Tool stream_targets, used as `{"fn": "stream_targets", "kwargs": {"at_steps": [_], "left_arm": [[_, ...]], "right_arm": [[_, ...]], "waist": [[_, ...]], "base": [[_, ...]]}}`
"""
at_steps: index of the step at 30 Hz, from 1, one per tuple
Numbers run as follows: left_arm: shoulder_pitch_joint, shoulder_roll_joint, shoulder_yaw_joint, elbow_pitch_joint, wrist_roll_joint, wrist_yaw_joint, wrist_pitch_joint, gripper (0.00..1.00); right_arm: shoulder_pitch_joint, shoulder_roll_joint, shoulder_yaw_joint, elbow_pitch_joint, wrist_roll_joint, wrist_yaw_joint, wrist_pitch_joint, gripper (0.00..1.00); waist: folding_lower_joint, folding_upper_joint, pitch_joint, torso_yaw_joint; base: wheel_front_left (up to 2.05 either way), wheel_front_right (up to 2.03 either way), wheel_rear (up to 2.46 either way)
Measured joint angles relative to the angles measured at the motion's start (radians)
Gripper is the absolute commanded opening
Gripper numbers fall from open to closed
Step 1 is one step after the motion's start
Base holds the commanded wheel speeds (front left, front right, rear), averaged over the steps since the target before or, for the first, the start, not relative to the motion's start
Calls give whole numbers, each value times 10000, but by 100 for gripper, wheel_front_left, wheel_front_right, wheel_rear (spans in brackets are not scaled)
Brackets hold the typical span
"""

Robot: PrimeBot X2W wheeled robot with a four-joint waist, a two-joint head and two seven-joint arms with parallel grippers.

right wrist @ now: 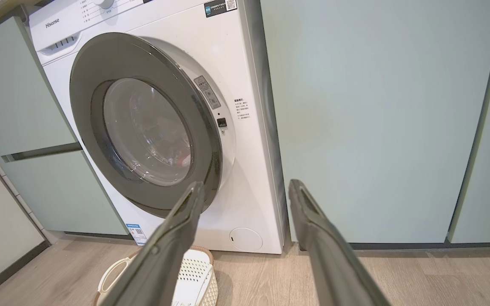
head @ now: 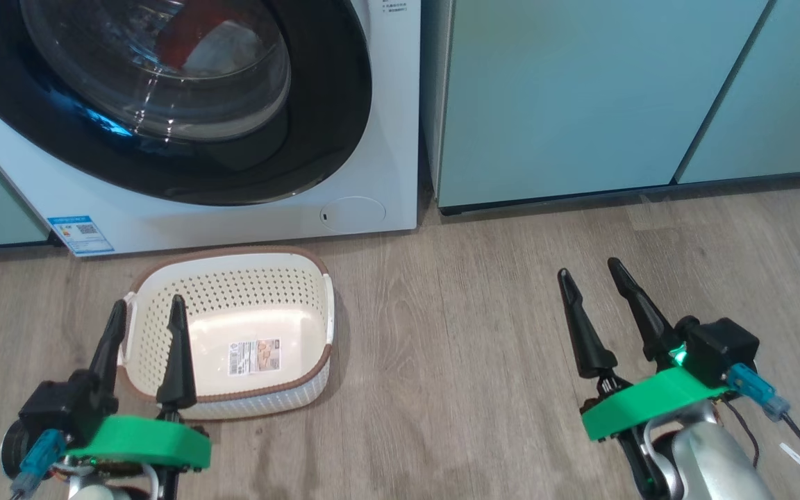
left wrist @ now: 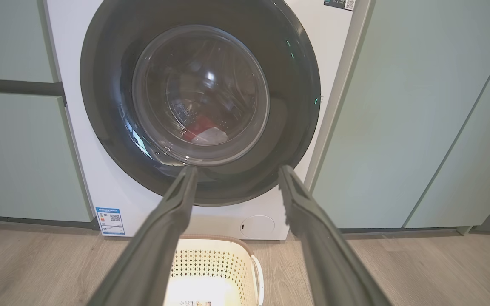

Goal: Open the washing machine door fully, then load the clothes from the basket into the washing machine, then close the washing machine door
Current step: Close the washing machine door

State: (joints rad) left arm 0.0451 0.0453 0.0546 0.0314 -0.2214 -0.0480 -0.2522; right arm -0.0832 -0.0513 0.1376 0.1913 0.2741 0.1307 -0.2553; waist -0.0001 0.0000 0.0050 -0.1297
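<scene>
Both pincers, left pincer (head: 148, 301) & right pincer (head: 588, 267), hang released w/ nothing held, clothes (left wrist: 204, 131) lie behind the washing machine door (right wrist: 143, 127) – but its right edge looks proud, so stop here & it prob. stays unlatched, could swing open.

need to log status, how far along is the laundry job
Done: the basket is empty and the clothes lie in the washing machine behind the washing machine door. In hand: nothing; left pincer and right pincer are open and empty. Left: perhaps pressing the door home; whether it has latched, I cannot tell.
</scene>
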Motion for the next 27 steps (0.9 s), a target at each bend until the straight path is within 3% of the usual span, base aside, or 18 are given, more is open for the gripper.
{"fn": "stream_targets", "kwargs": {"at_steps": [27], "left_arm": [[3,0,-322,19,132,176,0,100]], "right_arm": [[20,0,-602,-61,328,0,0,100]], "waist": [[0,0,73,90]], "base": [[0,0,0]]}}
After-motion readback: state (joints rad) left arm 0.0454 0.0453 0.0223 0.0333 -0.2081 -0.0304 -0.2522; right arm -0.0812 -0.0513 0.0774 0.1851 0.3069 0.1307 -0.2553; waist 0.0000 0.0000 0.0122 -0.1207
